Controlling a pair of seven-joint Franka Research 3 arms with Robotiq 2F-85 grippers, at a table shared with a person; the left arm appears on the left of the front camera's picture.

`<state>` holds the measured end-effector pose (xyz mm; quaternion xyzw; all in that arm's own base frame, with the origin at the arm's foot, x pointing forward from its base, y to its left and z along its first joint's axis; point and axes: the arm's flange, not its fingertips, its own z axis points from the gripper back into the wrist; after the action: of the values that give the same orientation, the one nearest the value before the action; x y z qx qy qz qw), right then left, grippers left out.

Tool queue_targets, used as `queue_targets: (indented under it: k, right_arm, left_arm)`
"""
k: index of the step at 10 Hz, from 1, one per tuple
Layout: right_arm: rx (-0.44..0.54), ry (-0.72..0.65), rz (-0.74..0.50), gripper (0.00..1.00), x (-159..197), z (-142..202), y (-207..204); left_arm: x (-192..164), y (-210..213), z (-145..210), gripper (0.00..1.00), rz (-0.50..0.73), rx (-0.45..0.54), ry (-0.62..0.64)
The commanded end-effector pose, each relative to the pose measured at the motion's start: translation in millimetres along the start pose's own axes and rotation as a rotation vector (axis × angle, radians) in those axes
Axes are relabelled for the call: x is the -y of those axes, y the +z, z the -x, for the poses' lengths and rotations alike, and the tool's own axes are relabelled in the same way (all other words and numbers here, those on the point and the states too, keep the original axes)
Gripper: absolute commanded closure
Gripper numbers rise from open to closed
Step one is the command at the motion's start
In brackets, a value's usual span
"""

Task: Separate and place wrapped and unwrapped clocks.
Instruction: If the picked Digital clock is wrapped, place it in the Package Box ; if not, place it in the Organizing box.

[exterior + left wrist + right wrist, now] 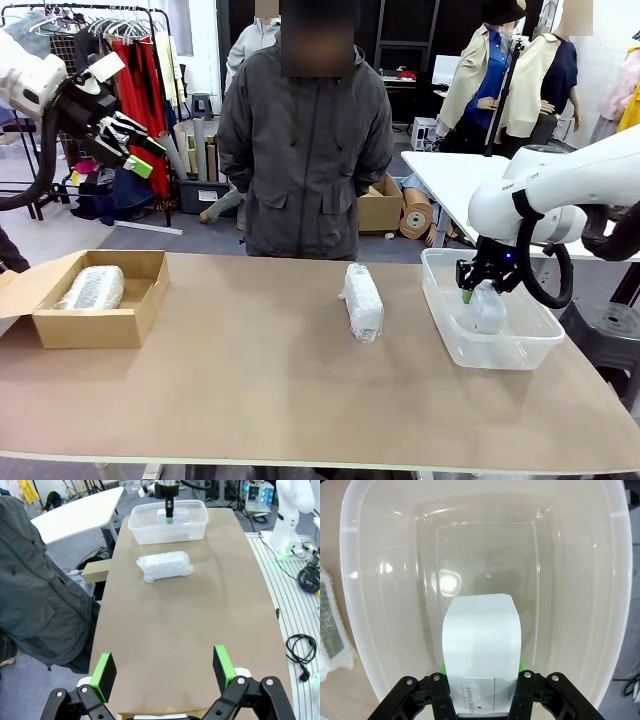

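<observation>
While the brown counter (250, 390) lies mostly bare, three spots on it are taken, well apart. A cardboard box (90, 328) sits at its left end, a wrapped clock (364, 301) lies alone near the middle, and a clear tub (505, 352) sits at the right end. Another wrapped clock (92, 287) lies inside the box. The right gripper (482, 667) reaches down into the tub, pinching the bare clock (481, 630) between its green pads. The left gripper (165, 672) hangs high over the counter's left end, fingers spread wide and holding nothing. A person (305, 150) in a grey jacket stands at the far edge. Behind are a clothes rack (120, 60) with red garments and a white table (455, 175). Cables (300, 650) lie on the floor beside the counter.
</observation>
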<state>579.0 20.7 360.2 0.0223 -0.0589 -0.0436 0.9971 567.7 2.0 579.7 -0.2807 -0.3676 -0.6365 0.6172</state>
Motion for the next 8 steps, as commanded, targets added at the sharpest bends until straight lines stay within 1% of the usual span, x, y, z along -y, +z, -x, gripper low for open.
queue_targets:
  k: [1, 3, 4, 8]
  right_arm:
    - [0.002, 0.006, 0.007, 1.0, 1, 0, 2]
    - [0.0, 0.0, 0.0, 1.0, 0, 0, 0]
    - [-0.018, 0.007, 0.018, 1.0, 4, -5, 1]
    - [-0.034, -0.007, 0.027, 1.0, 6, -6, -18]
  left_arm:
    - [2, 0, -1, 0.0, 0.003, 0.002, 0.0]
    - [2, 0, -1, 0.0, 0.003, 0.002, 0.0]
    - [2, 0, -1, 0.0, 0.003, 0.002, 0.0]
    - [2, 0, -1, 0.0, 0.003, 0.002, 0.0]
